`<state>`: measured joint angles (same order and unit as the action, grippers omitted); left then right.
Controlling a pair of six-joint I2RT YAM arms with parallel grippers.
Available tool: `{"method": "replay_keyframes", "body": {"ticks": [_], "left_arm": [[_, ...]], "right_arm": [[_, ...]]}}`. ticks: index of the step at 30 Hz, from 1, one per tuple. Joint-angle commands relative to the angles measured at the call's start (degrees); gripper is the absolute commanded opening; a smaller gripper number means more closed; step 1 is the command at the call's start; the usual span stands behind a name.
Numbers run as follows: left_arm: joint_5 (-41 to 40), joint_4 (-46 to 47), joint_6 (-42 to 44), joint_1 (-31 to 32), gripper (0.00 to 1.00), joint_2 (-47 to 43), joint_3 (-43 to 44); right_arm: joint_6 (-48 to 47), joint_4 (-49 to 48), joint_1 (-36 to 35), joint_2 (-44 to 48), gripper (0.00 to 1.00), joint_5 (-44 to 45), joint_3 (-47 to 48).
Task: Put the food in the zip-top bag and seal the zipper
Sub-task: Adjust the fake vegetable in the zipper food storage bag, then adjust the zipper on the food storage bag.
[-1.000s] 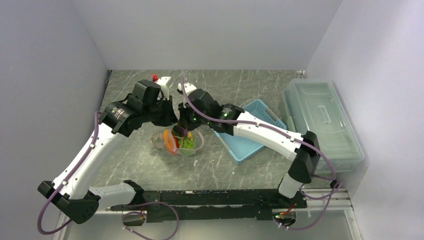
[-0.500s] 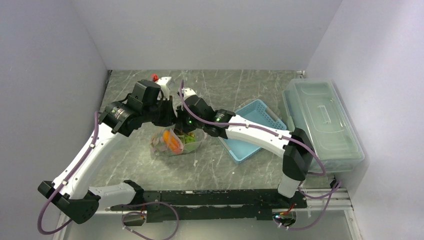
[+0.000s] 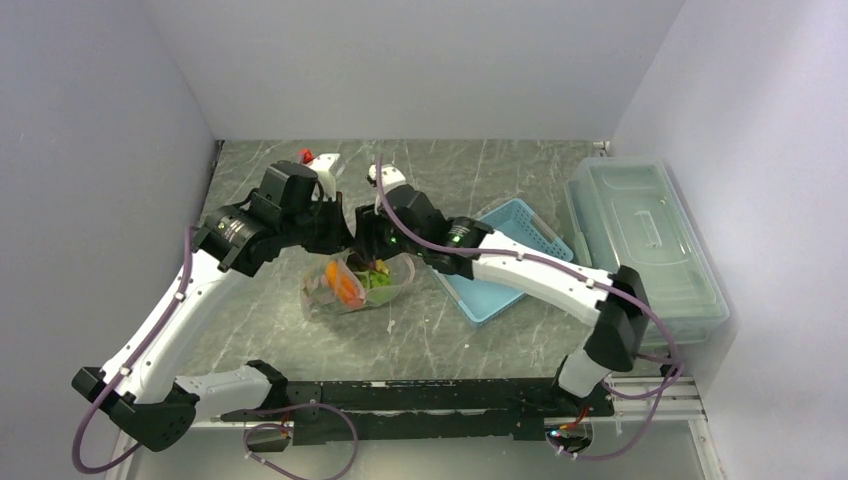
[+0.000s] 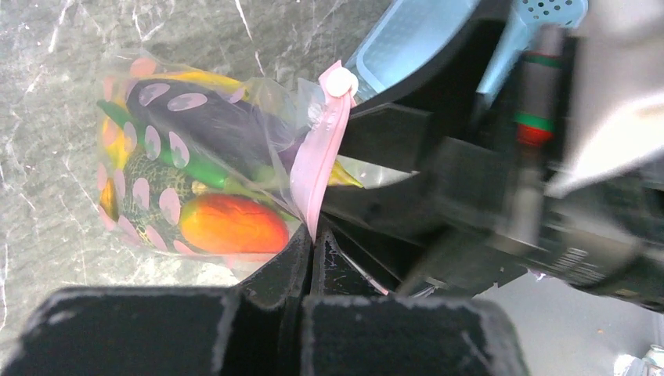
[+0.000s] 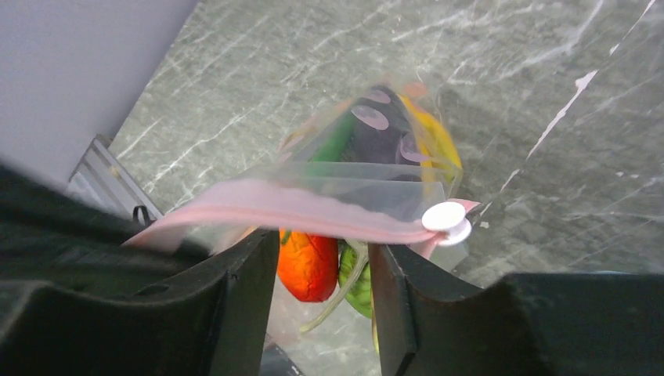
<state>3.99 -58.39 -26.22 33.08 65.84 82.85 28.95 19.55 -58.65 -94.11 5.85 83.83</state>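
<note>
Your left claw (image 4: 312, 241) is pinched fully shut on the thin pale-pink zipper strip (image 4: 322, 153) along the mouth of the clear, crinkly zip-top bag (image 3: 352, 288). It grips the strip near one end. From there the strip runs to a small round white slider (image 4: 341, 81) at the other end.

Your right claw (image 5: 322, 249) is open, its two black fingers (image 5: 244, 294) well parted and holding nothing. The strip crosses just in front of the fingertips, with the slider off to one side (whether either finger touches the plastic, you cannot tell from the wrist view). How much of the mouth is pressed closed cannot be told either.

All the toy food you can see is inside the bag. In the left wrist view a dark purple eggplant (image 4: 211, 125) lies uppermost, with a glossy, plump orange-red fruit (image 4: 235, 225) below it. A netted grey-green melon (image 4: 153, 186) sits beside the orange-red fruit, and a green vegetable (image 4: 205, 168) lies between eggplant and melon. A yellow banana bunch (image 4: 200, 78) shows behind the eggplant. Pink oval spots are printed on the plastic.

From above, the bag sits on the grey marbled tabletop (image 3: 470, 345) between the two arms, both claws meeting over its mouth. A light-blue plastic basket (image 3: 525, 228) lies just to its right, partly under your right arm. A large clear lidded box (image 3: 640, 240) stands at the tabletop's right edge.
</note>
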Motion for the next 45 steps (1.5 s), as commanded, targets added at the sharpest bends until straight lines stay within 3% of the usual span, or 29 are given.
{"method": "replay_keyframes", "body": {"ticks": [1, 13, 18, 27, 38, 45], "left_arm": [[0.05, 1.07, 0.23, 0.14, 0.00, -1.40, 0.91], [1.38, 1.52, 2.46, 0.08, 0.00, -1.58, 0.15], [6.76, 3.05, 5.61, 0.10, 0.00, -2.38, -0.65], [16.49, 2.61, 12.26, 0.14, 0.00, -3.89, -1.27], [25.86, -2.44, 21.81, 0.12, 0.00, -4.42, -0.95], [32.10, -2.02, 24.35, 0.69, 0.00, -6.75, -4.13]], "right_arm": [[-4.15, 0.22, 0.04, 6.58, 0.50, -0.17, 0.27], [-17.82, 6.53, 1.28, 17.66, 0.62, 2.08, -3.41], [-25.02, 7.56, 1.59, 21.61, 0.66, 1.65, -5.63], [-41.87, 5.15, 1.61, 31.58, 0.72, -5.09, -11.66], [-60.56, 15.77, 1.61, 36.93, 0.68, -14.58, -14.23], [-67.31, 19.64, 1.61, 38.60, 0.72, -22.33, -15.66]]}}
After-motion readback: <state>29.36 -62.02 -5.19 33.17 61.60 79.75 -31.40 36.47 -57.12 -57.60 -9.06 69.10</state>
